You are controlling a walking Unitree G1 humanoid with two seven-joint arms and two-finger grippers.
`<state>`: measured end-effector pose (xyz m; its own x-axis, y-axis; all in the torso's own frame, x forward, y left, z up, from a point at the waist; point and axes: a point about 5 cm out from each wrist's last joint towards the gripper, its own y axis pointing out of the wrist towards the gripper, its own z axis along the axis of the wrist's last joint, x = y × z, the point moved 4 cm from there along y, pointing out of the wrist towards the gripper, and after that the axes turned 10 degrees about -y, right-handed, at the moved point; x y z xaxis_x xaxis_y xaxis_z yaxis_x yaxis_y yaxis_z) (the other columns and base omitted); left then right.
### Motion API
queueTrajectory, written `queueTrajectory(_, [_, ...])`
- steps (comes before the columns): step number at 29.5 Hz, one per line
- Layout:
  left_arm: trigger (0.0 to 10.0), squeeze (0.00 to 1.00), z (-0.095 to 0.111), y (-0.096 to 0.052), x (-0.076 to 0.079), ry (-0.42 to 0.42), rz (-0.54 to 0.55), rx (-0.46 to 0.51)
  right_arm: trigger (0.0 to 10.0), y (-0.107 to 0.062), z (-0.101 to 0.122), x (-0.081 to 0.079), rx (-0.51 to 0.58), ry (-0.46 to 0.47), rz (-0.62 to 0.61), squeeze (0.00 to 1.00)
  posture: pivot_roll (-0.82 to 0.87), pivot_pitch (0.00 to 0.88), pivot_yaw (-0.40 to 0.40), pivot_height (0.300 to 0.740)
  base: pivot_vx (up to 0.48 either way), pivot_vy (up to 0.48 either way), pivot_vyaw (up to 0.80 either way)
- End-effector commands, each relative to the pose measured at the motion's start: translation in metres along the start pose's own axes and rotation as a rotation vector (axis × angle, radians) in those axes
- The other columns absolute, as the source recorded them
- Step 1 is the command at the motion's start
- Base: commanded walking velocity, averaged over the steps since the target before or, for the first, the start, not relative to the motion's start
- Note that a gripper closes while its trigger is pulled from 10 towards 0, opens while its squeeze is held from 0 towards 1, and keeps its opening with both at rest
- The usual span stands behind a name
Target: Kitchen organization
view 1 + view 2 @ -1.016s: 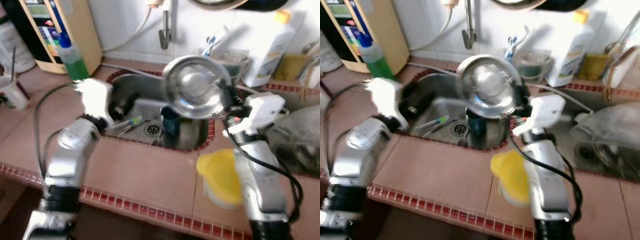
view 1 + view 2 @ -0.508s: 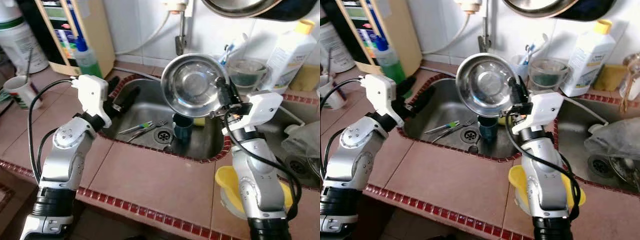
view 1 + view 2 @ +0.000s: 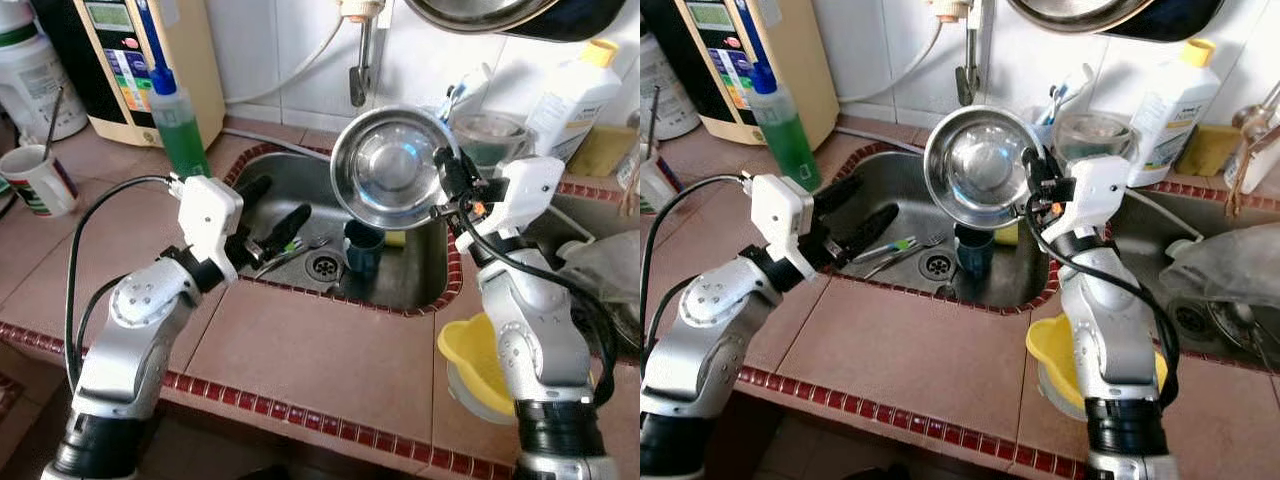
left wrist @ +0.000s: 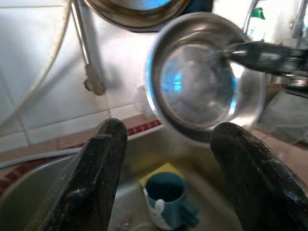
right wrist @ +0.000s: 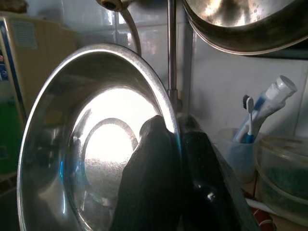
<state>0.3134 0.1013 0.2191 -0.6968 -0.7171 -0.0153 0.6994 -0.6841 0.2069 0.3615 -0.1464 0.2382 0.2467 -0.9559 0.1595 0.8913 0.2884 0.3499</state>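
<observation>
A shiny steel bowl (image 3: 392,180) hangs tilted above the sink (image 3: 425,285), its hollow facing me. My right gripper (image 3: 445,185) is shut on the bowl's right rim; the right wrist view has both fingers (image 5: 154,178) pinching the rim of the bowl (image 5: 86,144). My left gripper (image 3: 275,212) is open over the sink's left side, its fingers (image 4: 101,173) apart and empty, pointing toward the bowl (image 4: 202,82). In the sink basin lie a dark blue mug (image 3: 362,247), a toothbrush and a fork (image 3: 890,250), near the drain (image 3: 322,265).
A green soap bottle (image 3: 180,135) and a beige appliance (image 3: 150,55) stand at the back left, a white mug (image 3: 35,180) further left. A yellow bowl (image 3: 480,350) sits on the counter by my right arm. A white bottle (image 3: 572,85), cups and a hanging pan (image 3: 500,15) line the back wall.
The camera shifted. My left gripper has moved right, further over the sink toward the bowl. The right gripper still holds the bowl at much the same height.
</observation>
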Motion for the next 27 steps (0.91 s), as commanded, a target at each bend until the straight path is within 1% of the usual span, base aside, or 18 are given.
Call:
queueTrajectory(1, [10.0,0.0,0.003,-0.001,0.009,-0.001,-0.037,0.002,10.0,0.004,0.002,0.004,-0.003,0.01,0.007,0.0,-0.08,0.141,-0.003,0.74,0.0,0.0,0.0])
queueTrajectory(2, [10.0,0.0,0.006,-0.002,0.015,-0.005,-0.059,0.008,10.0,0.006,0.001,0.005,-0.014,0.028,0.014,0.0,-0.08,0.145,-0.009,0.74,0.0,0.0,0.0])
queueTrajectory(4, [10.0,0.0,0.006,-0.002,0.015,-0.005,-0.059,0.008,10.0,0.006,0.001,0.005,-0.014,0.028,0.014,0.0,-0.08,0.145,-0.009,0.74,0.0,0.0,0.0])
queueTrajectory(6, [10.0,0.0,0.009,-0.006,0.028,-0.009,-0.105,0.006,10.0,0.013,-0.002,0.009,-0.04,0.073,0.026,0.0,-0.06,0.154,-0.02,0.74,0.0,0.0,0.0])
queueTrajectory(7, [10.0,0.0,0.009,-0.006,0.028,-0.009,-0.105,0.006,10.0,0.013,-0.002,0.009,-0.04,0.073,0.026,0.0,-0.06,0.154,-0.02,0.74,0.0,0.0,0.0])
queueTrajectory(9, [10.0,0.0,0.01,-0.009,0.035,-0.007,-0.125,0.0,10.0,0.017,-0.004,0.01,-0.05,0.095,0.037,0.0,-0.06,0.156,-0.025,0.74,0.0,0.0,0.0])
queueTrajectory(14, [10.0,0.0,0.012,-0.013,0.044,-0.021,-0.152,-0.006,10.0,0.027,-0.008,0.012,-0.079,0.141,0.052,0.0,-0.04,0.162,-0.037,0.74,0.0,0.0,0.0])
queueTrajectory(16, [10.0,0.0,0.012,-0.013,0.045,-0.022,-0.156,-0.006,10.0,0.028,-0.009,0.012,-0.084,0.147,0.053,0.0,-0.04,0.162,-0.037,0.74,0.0,0.0,0.0])
queueTrajectory(18, [10.0,0.0,0.015,-0.014,0.052,-0.031,-0.172,-0.006,10.0,0.034,-0.014,0.013,-0.112,0.183,0.068,0.0,-0.04,0.168,-0.048,0.74,0.0,0.0,0.0])
queueTrajectory(22, [10.0,0.0,0.016,-0.015,0.057,-0.028,-0.185,-0.008,10.0,0.037,-0.016,0.012,-0.126,0.203,0.077,0.0,-0.03,0.169,-0.051,0.74,0.0,0.0,0.0])
queueTrajectory(24, [10.0,0.0,0.019,-0.014,0.063,-0.034,-0.196,-0.001,10.0,0.041,-0.021,0.01,-0.151,0.243,0.089,0.0,-0.03,0.174,-0.056,0.74,0.0,0.0,0.0])
queueTrajectory(27, [10.0,0.0,0.021,-0.014,0.067,-0.038,-0.204,0.003,10.0,0.043,-0.026,0.009,-0.169,0.269,0.096,0.0,-0.03,0.178,-0.058,0.74,0.0,0.0,0.0])
